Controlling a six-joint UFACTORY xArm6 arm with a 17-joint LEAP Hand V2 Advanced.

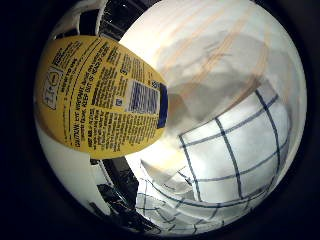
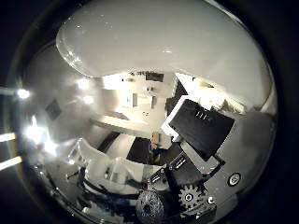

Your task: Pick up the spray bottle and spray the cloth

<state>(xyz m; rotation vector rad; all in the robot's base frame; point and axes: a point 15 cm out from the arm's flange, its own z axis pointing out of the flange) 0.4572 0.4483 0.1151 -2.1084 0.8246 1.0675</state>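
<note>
Bottle: the spray bottle [image 1: 100,95] is filling much of the little-finger side view, its yellow label turned toward the palm and its white body showing below the label; it is lying close against the palm, lifted above the cloth rather than standing on it

Cloth: the cloth [image 1: 235,150], white with dark blue check lines, is lying rumpled on the pale table [image 1: 210,45] beside and beneath the bottle, folds overlapping near the bottle's base

Hand: the hand [image 2: 196,158] is showing its black and white finger segments and a small gear in the thumb side view, and these are bending in toward the smooth white bottle surface that is covering the upper part of that view; the fingers are appearing to be wrapped round the bottle, grasping it

Step in hand: judging by the bottle's closeness to the palm, the pick-up is looking done and the bottle is being carried over the cloth

Next move: the nozzle and trigger are not showing in either view, so aiming at the checked cloth and pressing the trigger is what is remaining
</note>
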